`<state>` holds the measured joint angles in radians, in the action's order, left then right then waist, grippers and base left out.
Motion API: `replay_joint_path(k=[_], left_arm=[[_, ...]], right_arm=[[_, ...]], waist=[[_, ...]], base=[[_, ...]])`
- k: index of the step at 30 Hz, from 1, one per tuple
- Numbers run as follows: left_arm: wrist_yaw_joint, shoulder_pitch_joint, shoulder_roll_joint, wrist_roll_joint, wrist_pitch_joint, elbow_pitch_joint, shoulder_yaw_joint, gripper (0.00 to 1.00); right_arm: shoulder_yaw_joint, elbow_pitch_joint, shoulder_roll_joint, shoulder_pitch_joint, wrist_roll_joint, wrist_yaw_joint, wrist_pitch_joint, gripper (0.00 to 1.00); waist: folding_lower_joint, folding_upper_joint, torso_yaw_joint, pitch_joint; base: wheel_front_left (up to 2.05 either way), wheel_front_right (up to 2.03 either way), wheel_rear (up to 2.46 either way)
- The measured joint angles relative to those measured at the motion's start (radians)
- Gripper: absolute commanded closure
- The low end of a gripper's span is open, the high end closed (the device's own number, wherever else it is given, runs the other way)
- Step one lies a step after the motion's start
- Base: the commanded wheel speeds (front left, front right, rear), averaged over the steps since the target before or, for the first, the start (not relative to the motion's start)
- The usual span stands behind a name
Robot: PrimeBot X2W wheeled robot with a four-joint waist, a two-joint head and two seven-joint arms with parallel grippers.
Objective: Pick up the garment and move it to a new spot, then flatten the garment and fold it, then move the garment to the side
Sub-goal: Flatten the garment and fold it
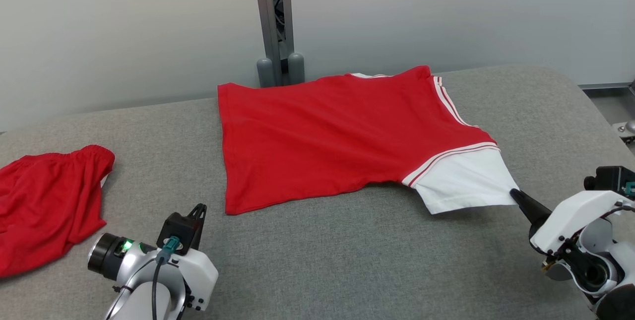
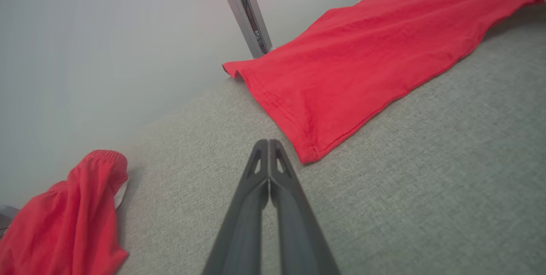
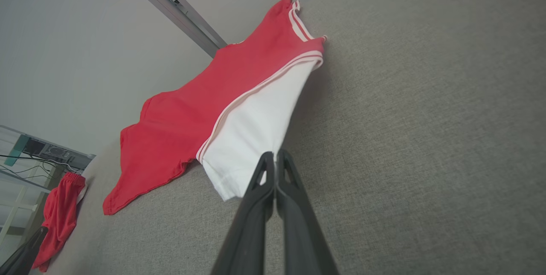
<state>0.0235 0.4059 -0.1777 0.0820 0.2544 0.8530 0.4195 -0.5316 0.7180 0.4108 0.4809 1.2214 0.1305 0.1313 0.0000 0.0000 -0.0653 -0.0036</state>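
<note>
A: Where is the garment?
B: Spread on the grey table, toward 12 o'clock.
A: Grippers?
B: The right gripper, at its 4 o'clock, is clamped on the white sleeve. The left gripper, at 7 o'clock, is pressed together, empty.

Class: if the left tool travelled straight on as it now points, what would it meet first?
Most likely the hem of the red shirt, just beyond the shut left tool; if it slopes downward, the grey table comes first. Depth is unclear.
</note>
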Motion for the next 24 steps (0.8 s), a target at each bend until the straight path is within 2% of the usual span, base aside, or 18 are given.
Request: replay_joint_path(k=[5, 6, 7, 8, 13, 24], left_arm=[[0.026, -0.060, 0.010, 0.067, 0.006, -0.103, -0.058, 1.00], [0.026, -0.074, 0.016, 0.087, 0.006, -0.123, -0.072, 0.47], [0.026, -0.089, 0.025, 0.109, 0.007, -0.139, -0.086, 0.17], [0.026, -0.103, 0.033, 0.125, 0.007, -0.151, -0.097, 0.00], [0.030, -0.126, 0.034, 0.143, -0.005, -0.176, -0.104, 0.00], [0.035, 0.006, 0.075, 0.226, -0.176, -0.108, -0.131, 0.00]], right_arm=[[0.024, -0.025, -0.003, -0.044, -0.007, 0.000, -0.019, 1.00], [0.030, -0.028, -0.005, -0.051, -0.008, 0.000, -0.023, 1.00], [0.035, -0.031, -0.005, -0.060, -0.008, 0.000, -0.026, 1.00], [0.038, -0.033, -0.005, -0.066, -0.011, 0.000, -0.028, 1.00], [0.055, -0.054, -0.013, -0.077, -0.033, 0.000, -0.029, 1.00], [0.100, -0.105, -0.029, -0.041, -0.083, 0.000, -0.017, 1.00]], waist=[[0.0000, 0.0000, 0.006, -0.003], [0.0000, 0.0000, 0.008, -0.003], [0.0000, 0.0000, 0.009, -0.002], [0.0000, 0.0000, 0.010, -0.001], [0.0000, 0.0000, 0.006, 0.014], [0.0000, 0.0000, -0.025, 0.108]], base=[[0.00, 0.00, 0.00], [0.00, 0.00, 0.00], [0.00, 0.00, 0.00], [0.00, 0.00, 0.00], [0.00, 0.00, 0.00], [0.00, 0.00, 0.00]])
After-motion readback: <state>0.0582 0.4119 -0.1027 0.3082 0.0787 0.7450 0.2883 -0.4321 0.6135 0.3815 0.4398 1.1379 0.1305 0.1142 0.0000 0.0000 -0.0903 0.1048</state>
